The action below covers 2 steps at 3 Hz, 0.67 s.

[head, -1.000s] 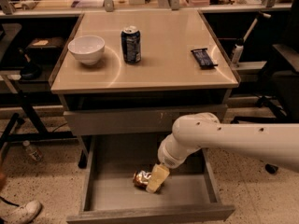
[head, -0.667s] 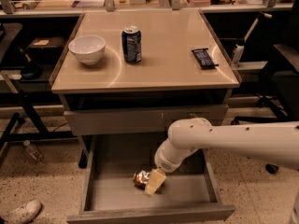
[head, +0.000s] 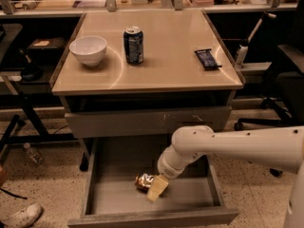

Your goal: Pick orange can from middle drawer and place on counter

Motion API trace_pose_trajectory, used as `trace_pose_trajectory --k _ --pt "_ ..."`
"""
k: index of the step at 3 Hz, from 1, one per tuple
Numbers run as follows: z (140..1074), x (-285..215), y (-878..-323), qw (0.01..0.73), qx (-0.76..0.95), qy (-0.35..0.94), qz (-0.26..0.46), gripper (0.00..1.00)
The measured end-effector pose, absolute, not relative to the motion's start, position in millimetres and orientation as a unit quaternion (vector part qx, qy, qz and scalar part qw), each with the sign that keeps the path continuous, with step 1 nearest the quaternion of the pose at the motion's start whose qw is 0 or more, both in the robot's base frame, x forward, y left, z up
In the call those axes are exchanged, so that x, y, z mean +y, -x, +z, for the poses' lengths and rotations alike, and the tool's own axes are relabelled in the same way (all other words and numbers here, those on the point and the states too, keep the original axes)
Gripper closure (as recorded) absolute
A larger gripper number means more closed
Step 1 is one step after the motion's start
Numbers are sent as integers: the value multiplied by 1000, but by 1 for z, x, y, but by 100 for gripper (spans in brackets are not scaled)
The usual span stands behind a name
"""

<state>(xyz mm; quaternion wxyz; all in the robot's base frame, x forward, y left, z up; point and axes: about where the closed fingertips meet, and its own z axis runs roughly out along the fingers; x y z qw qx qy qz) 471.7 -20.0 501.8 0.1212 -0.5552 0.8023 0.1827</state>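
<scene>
End effector [head: 156, 188] sits low inside the open drawer [head: 114, 197], hard against the right-front side of the orange can [head: 142, 180]. Only its pale tip shows below the wrist [head: 172, 165]. Grip state: cannot tell. Released or clenched on the can is not readable from this view.

Can position: on the drawer floor, about mid-width, nearer the front wall than the back. It seems to lie on its side. It is not lifted.

Step in hand (judgement): lowering the gripper to the can for the grasp.

Notes for doing it well:
- Get the can centred in the grip before closing; contact on one side only would roll or push it along the floor.
- The skin looks crinkled and thin, so squeeze moderately, across the body rather than at the ends.
- Confirm the hold with a small rise before committing.
- Draw outward toward the drawer front before climbing: the closed drawer front [head: 142, 122] and the tabletop [head: 166, 75] edge stand over the back of the drawer.
- Set down on bare tabletop near the front, apart from the blue can [head: 133, 44], white bowl [head: 88, 50] and dark snack bar [head: 207, 59].

Arm pose: the white arm [head: 237, 144] enters from the right edge and runs almost level to the left, passing over the drawer's right wall. At a rounded joint above the drawer's right half it bends, and the wrist then angles down and left toward the can.
</scene>
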Motion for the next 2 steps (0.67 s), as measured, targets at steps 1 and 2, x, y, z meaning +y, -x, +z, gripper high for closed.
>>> trace_pose_trajectory --k 1,2 --pt "468 -13 -485 129 804 546 196 0" --pt "442 -9 -497 133 807 539 201 0"
